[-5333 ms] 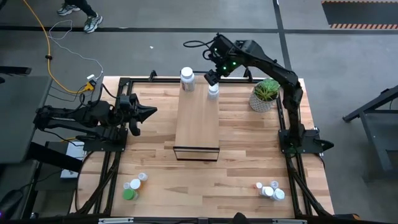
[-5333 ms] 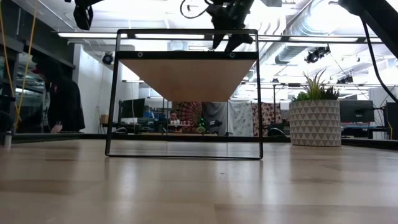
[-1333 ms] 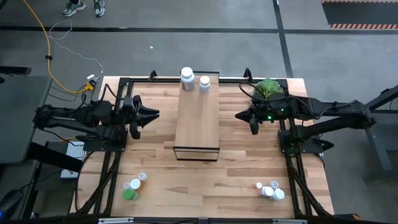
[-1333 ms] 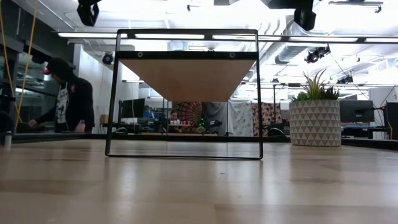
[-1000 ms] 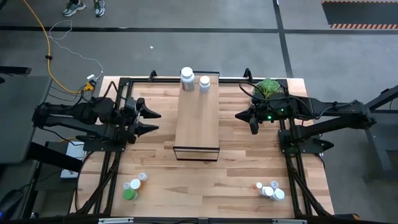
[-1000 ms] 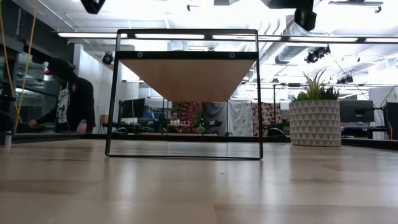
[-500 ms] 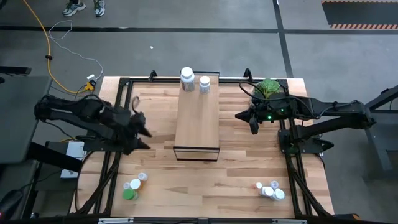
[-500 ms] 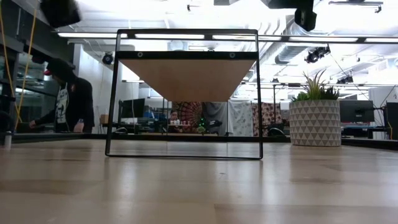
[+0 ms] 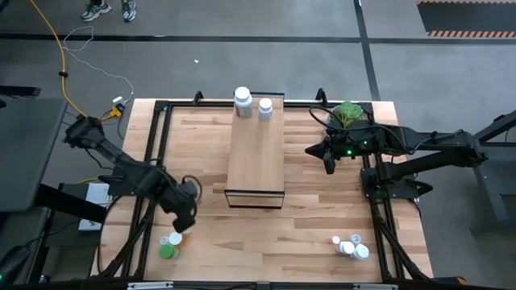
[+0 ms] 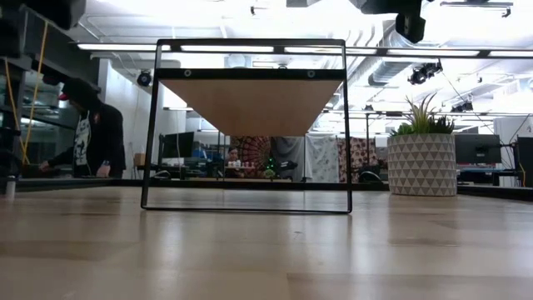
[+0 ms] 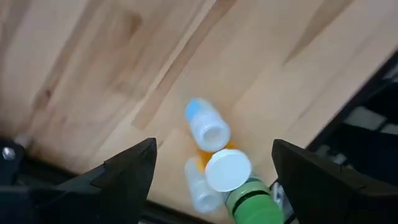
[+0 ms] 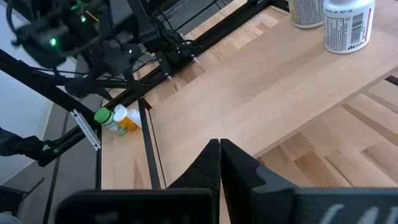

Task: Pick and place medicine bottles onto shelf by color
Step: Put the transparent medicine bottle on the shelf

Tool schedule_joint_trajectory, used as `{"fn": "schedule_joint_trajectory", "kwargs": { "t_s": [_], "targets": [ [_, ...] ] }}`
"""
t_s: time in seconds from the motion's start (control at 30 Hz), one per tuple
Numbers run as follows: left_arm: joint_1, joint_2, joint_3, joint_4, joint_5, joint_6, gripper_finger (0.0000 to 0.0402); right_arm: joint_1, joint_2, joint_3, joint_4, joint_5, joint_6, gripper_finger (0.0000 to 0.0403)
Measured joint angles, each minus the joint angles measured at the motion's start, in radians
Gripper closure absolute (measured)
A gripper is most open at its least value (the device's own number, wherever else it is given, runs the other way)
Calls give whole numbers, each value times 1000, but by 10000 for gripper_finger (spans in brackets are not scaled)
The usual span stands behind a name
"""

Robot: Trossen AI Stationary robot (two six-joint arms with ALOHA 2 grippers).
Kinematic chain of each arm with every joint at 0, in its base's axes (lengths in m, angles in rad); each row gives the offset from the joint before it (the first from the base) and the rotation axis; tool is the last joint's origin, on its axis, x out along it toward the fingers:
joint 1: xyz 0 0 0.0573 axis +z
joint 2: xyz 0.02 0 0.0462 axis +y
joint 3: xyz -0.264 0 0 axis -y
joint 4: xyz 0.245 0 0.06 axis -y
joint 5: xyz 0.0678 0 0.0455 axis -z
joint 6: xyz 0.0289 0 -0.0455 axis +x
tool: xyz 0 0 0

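I've got the left gripper (image 11: pixel 211 165) spread wide above the bottle cluster (image 9: pixel 172 240) at the table's seven o'clock corner, nothing pinched. I judge the next move is dropping around one bottle. Right gripper (image 9: pixel 324 158), pressed together, waits at three o'clock beside the shelf (image 9: pixel 256 153).

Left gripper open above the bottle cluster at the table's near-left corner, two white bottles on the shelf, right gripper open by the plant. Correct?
Not quite: the right gripper is shut, its fingers pressed together in the right wrist view. The rest holds: the left gripper is open above the bottle cluster, and two white bottles stand on the shelf.
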Motion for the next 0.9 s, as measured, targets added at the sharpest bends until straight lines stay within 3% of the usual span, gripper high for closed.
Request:
{"fn": "schedule_joint_trajectory", "kwargs": {
  "t_s": [0.17,0.9],
  "targets": [
    [-54,105,0,44,9,-100,94,0,0,0,-13,0,0,403],
    [-96,363,-26,109,-3,-108,94,0,0,0,-17,0,0,403]
  ]
}}
